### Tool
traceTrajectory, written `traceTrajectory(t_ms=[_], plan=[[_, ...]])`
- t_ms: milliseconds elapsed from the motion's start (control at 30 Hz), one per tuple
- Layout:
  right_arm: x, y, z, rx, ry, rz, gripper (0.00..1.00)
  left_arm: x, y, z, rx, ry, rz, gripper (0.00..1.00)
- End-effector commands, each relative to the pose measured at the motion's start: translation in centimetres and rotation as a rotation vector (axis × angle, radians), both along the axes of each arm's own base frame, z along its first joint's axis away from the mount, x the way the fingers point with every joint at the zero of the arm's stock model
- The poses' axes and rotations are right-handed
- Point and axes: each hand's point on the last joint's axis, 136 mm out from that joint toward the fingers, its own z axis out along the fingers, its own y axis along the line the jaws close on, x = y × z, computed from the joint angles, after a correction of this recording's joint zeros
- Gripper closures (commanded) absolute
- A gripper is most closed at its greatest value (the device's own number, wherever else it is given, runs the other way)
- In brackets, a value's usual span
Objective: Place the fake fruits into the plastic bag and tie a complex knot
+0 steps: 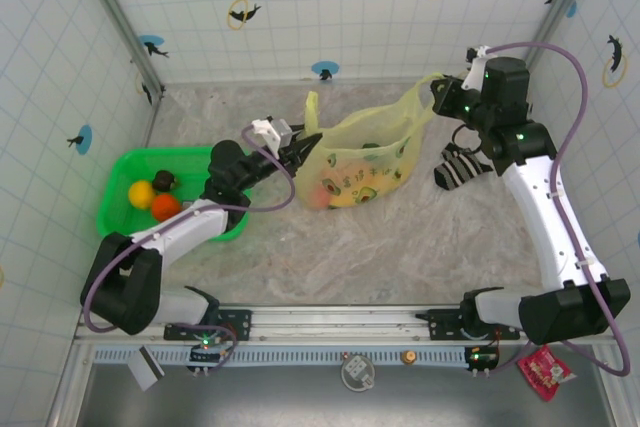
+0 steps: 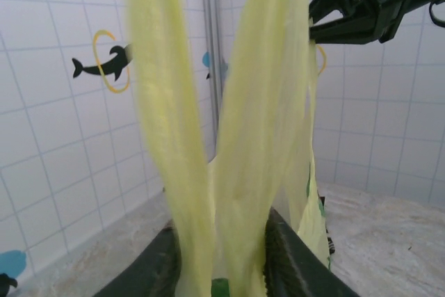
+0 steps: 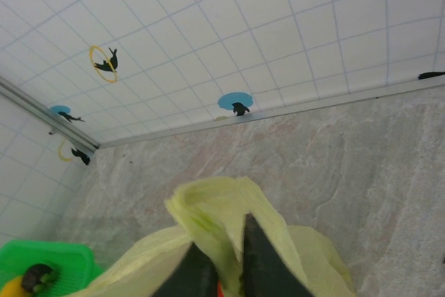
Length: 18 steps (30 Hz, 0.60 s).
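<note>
Left gripper: jaws still partly open, closing on one loop handle of the plastic bag. The film is bunched between the fingers and runs on past the tips.

Right gripper: jaws nearly together, pinching the other handle (film crumpled right at the tips).

The bag is stretched between the two sets of jaws. Its body sags below them onto the table, with fake fruits inside.

Back along the left arm from its jaws is the green basket, holding a yellow fruit, an orange fruit and a dark fruit.

A striped cloth lies just under the right jaws, beside the bag.
</note>
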Motion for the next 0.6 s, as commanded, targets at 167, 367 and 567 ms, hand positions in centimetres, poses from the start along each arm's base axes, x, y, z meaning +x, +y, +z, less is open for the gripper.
traceTrajectory(t_ms=[167,367,567], plan=[[-1.9,-0.6,2.6,-0.166,-0.101,-0.059,0.5,-0.6,-0.9,1.5,-0.048,-0.046,-0.038,0.91],[-3.4,0.3,5.7,-0.277,-0.193,-0.121,0.48,-0.5,-1.0,0.5,-0.006,-0.039,0.016,0.97],[-4.9,2.5,8.4,-0.228,-0.27,-0.043,0.49,-0.2,-0.6,0.3,0.008,-0.042,0.065,0.98]])
